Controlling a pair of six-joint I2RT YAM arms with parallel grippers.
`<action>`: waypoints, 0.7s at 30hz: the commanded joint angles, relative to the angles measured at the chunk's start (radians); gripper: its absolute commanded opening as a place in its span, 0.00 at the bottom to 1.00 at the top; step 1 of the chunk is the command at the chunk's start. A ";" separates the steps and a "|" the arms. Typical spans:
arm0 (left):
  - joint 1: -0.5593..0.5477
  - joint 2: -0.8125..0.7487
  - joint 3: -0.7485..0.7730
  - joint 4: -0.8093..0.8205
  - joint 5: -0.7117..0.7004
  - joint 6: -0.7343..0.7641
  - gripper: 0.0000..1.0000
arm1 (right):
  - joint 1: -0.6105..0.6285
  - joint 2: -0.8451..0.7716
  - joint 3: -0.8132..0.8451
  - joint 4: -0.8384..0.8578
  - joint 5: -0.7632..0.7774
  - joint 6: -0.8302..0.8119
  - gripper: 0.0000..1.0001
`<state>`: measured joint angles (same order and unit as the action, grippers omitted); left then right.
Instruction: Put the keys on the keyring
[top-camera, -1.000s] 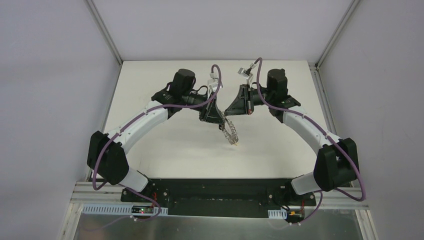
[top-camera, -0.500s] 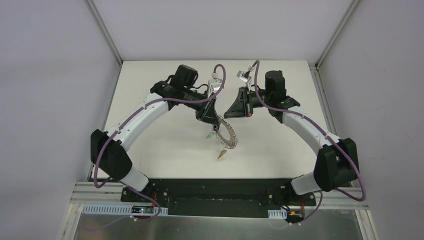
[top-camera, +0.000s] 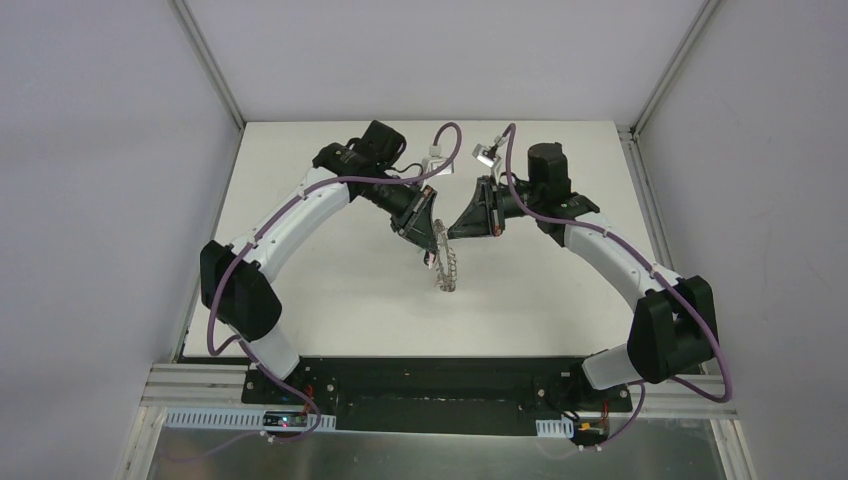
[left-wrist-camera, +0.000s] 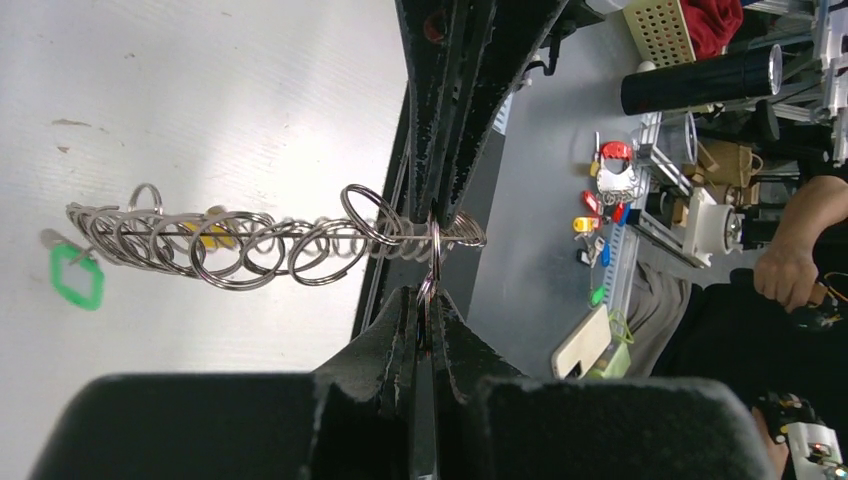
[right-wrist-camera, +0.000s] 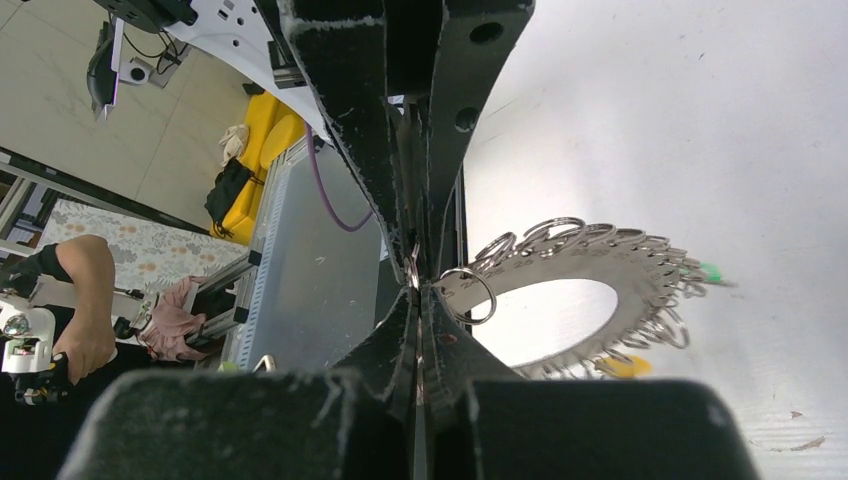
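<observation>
Beneath left end effector (top-camera: 430, 236) (clamped) hangs keyring (top-camera: 446, 264).

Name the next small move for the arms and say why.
Probably open the right gripper: the keyring seems to dangle, pinched at one spot by the shut left gripper and right gripper, with the green key and yellow key near its far end.
</observation>
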<state>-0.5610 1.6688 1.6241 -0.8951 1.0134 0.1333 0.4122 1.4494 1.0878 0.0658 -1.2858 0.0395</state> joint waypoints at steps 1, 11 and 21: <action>0.008 -0.006 0.037 -0.064 0.070 -0.066 0.00 | -0.004 -0.039 0.011 0.017 0.022 -0.027 0.00; 0.011 0.057 0.073 -0.003 0.092 -0.195 0.00 | -0.064 -0.066 0.010 -0.046 0.076 -0.086 0.27; 0.009 0.353 0.465 0.073 0.141 -0.392 0.00 | -0.208 -0.166 0.014 -0.174 0.103 -0.164 0.53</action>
<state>-0.5610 1.9602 1.9522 -0.9043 1.0710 -0.1188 0.2497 1.3506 1.0878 -0.0769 -1.1839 -0.0772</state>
